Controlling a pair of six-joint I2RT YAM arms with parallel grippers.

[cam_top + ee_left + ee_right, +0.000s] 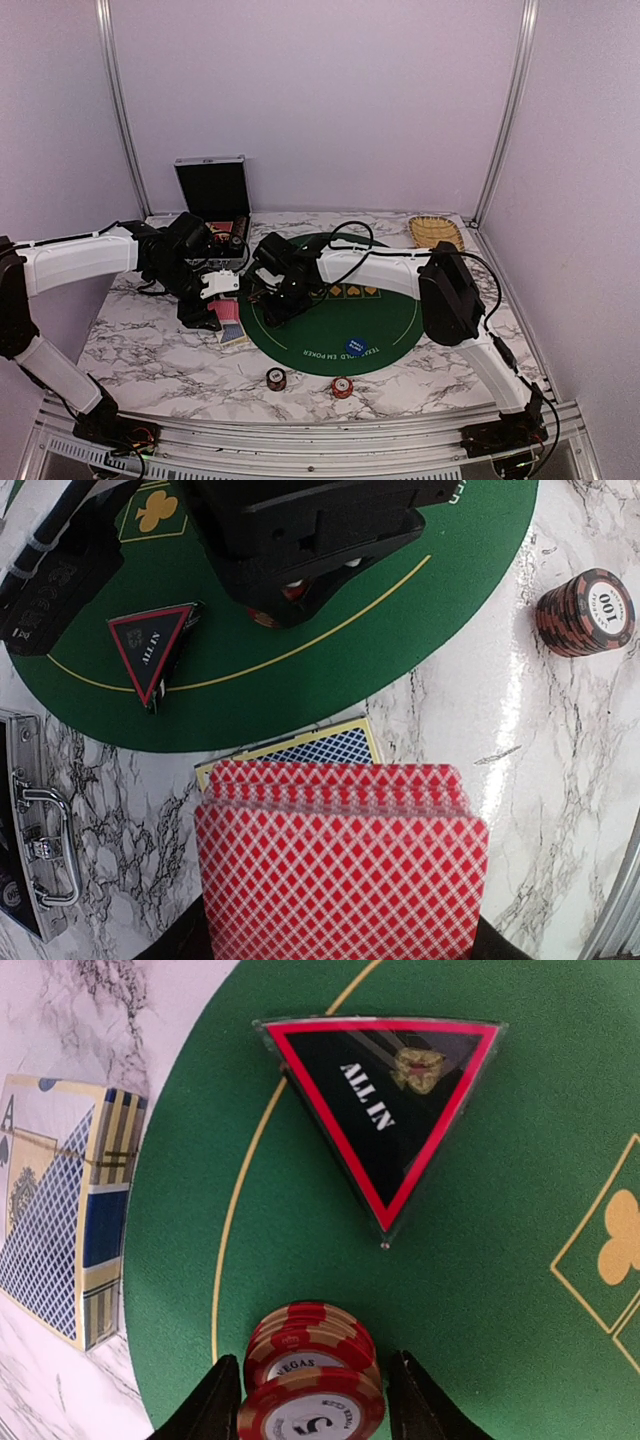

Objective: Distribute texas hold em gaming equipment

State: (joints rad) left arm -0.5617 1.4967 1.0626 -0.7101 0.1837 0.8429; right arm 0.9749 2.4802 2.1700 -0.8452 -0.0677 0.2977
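My left gripper [222,305] is shut on a fanned stack of red-backed playing cards [340,870], held above the marble just left of the green mat; its fingers are hidden behind the cards. A blue card box [310,748] lies beneath. My right gripper [312,1362] is low on the mat, jaws open and close on either side of a stack of red poker chips [312,1385] that stands on the felt. The dark triangular "ALL IN" marker [385,1100] lies just beyond it. A blue disc button [358,347] lies on the mat's near part.
The round green poker mat [390,320] covers the table's middle. A dark chip stack [276,378] and a red chip stack [342,387] stand on marble near the front edge. The black hinged case [212,190] stands open at back left, the wicker basket [436,232] at back right.
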